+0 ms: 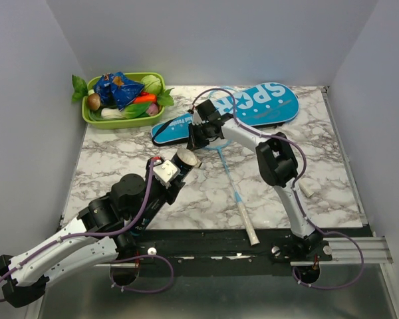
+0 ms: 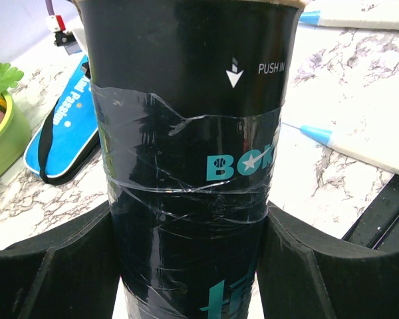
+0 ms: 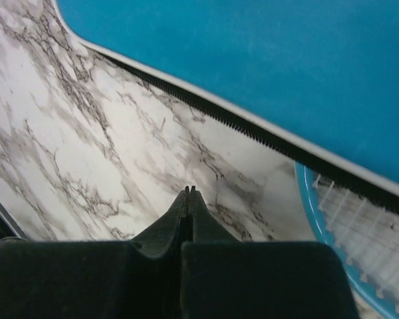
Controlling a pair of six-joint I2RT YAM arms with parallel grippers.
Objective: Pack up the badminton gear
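Nearest us, low and left of centre in the overhead view, the left gripper [image 2: 189, 266] clamps the dark shuttlecock tube [image 2: 186, 133] around its taped middle, one pad on each side. We think the mid-body grip is there to steady the tube while its end is offered to the other arm. In the overhead view the tube's long axis runs from lower left to upper right, with its round end facing the centre of the marble table [image 1: 120, 166]. We cannot tell whether that end is capped or open, and we see no shuttlecocks.

Just right of it a racket [image 1: 238, 199] lies flat, white butt toward the bottom edge and shaft running up and slightly left. A second racket [image 1: 306, 189] shows only its butt beside the right arm.

Further back, at centre, the right gripper [image 3: 189, 196] hangs over bare marble with its fingertips pressed together and nothing visible between them, just beside the zip [image 3: 253, 133] of the blue cover [image 1: 266, 106]. A strung head [image 3: 359, 226] tucks under that edge, probably partway in. The cover lies slanting from centre to upper right

At upper left sits the green tray [image 1: 93, 119]
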